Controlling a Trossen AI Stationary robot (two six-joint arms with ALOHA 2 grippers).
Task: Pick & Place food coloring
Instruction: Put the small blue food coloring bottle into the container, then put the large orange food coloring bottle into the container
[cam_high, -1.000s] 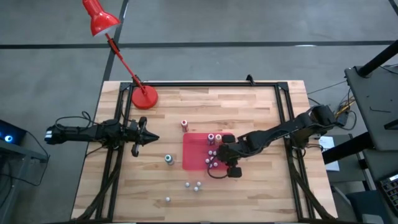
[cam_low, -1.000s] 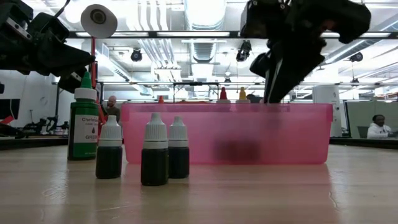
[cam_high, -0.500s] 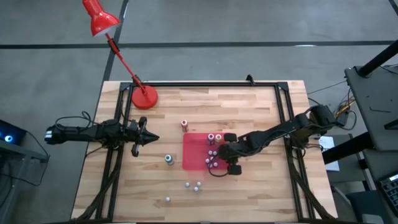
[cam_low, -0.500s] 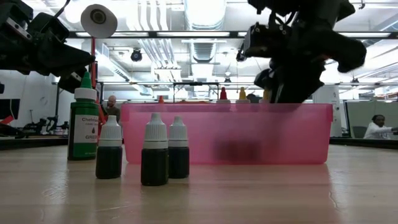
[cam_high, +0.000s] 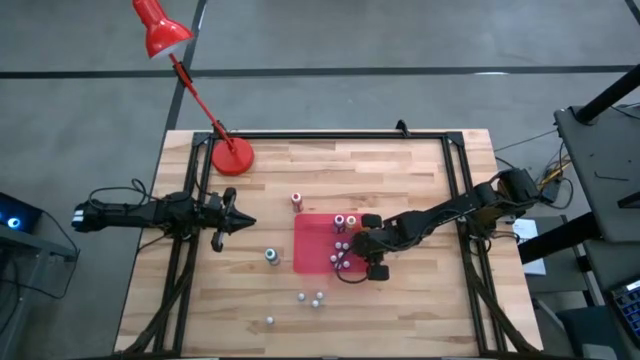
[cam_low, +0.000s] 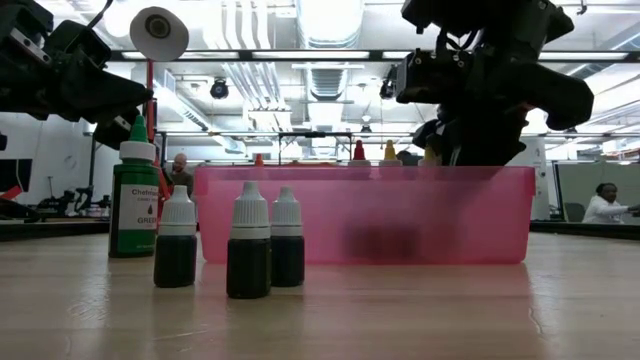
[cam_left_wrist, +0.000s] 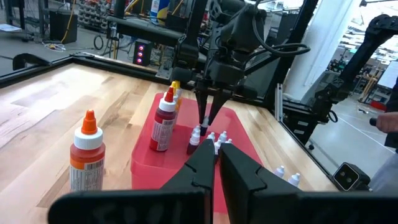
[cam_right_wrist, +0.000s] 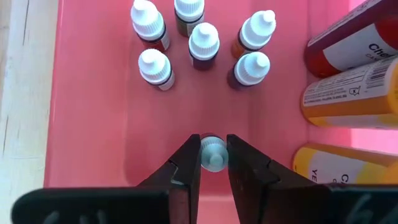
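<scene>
Several tiny food coloring bottles (cam_right_wrist: 203, 41) with white caps stand upright in a pink tray (cam_high: 312, 250), near its middle. My right gripper (cam_right_wrist: 213, 147) reaches down into the tray close beside them, shut on one more such bottle (cam_right_wrist: 214, 157). In the low view it (cam_low: 468, 150) dips behind the tray's wall (cam_low: 365, 215). Four small bottles (cam_low: 249, 243) and a green one (cam_low: 134, 200) stand on the table outside the tray. My left gripper (cam_high: 246, 222) hovers shut and level over the table's left part, holding nothing. My right gripper pinches the small bottle's white cap (cam_right_wrist: 214, 159) between its two fingers (cam_right_wrist: 186, 163). They come from above, slanting down from the table's right side. The bottle stands upright below them, inside the tray. Whether its base rests on the tray floor, I cannot tell.
Bigger red (cam_right_wrist: 348, 34), orange (cam_right_wrist: 351, 81) and yellow (cam_right_wrist: 339, 163) bottles stand in the tray's far part. An orange-capped bottle (cam_high: 297, 201) stands left of the tray, a red lamp's base (cam_high: 232, 156) at the far left. Bare wood lies right of the tray.
My right gripper has sunk toward the tray floor with the small bottle still in its fingers, which stay shut on it. In the low view the fingers now reach behind the tray's wall.
</scene>
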